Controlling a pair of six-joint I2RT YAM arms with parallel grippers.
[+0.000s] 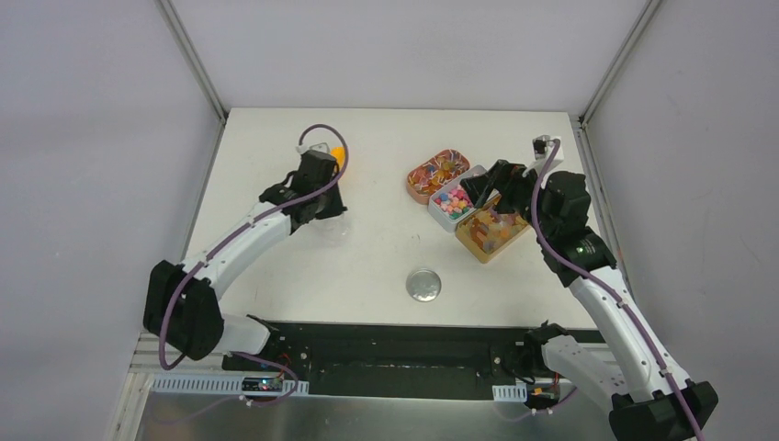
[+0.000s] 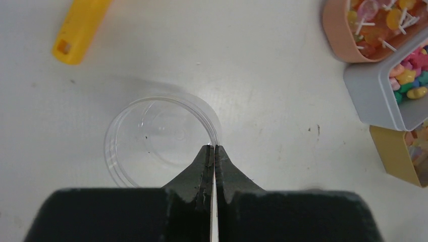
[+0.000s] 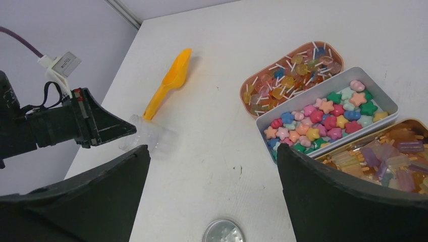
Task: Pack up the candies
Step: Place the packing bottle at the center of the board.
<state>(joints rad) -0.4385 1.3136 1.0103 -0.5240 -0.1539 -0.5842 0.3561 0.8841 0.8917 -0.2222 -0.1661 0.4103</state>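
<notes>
We count 3 tins touching in a row nr the table's [image 1: 276, 276] R edge, holding the candies [image 3: 323, 113]: pink tin [image 2: 338, 35] w/ stick sweets, grey tin [image 2: 371, 96] w/ stars, gold tin [image 2: 393, 151] w/ amber chunks. 1 clear cup [image 2: 108, 146], empty, left gripper [image 2: 213, 148] clenched on its rim. Right gripper [image 3: 208, 151] spread wide above the tins, holding nothing. 1 scoop [image 3: 169, 83], 1 lid [image 1: 423, 285]; bare room betw. cup & tins

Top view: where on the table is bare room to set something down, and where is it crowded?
The widest bare patch is the middle of the table, bordered by the clear cup, the trays of candies and the silver lid. The far strip beyond the scoop is also bare. The right side is crowded: three trays sit edge to edge under the open right gripper.
</notes>
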